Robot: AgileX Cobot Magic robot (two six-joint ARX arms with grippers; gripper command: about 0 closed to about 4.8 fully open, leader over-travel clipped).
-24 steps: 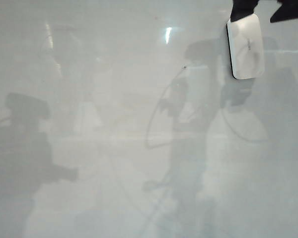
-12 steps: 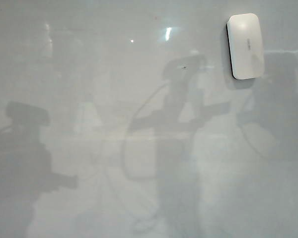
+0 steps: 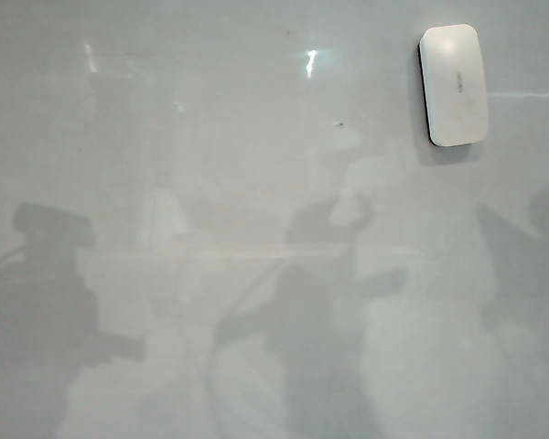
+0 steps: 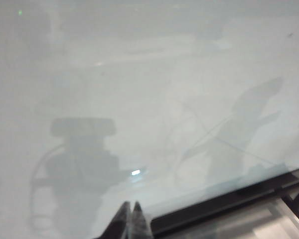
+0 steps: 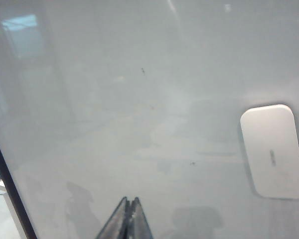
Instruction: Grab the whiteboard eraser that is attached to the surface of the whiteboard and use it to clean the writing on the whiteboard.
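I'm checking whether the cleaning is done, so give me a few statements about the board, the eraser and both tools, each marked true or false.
1. The eraser sits on the whiteboard with nothing gripping it. True.
2. Red scribbles cover the board. False: no red writing shows.
3. The right tool is shut and apart from the eraser. True.
4. The left tool stands wide open. False: its tips are together.
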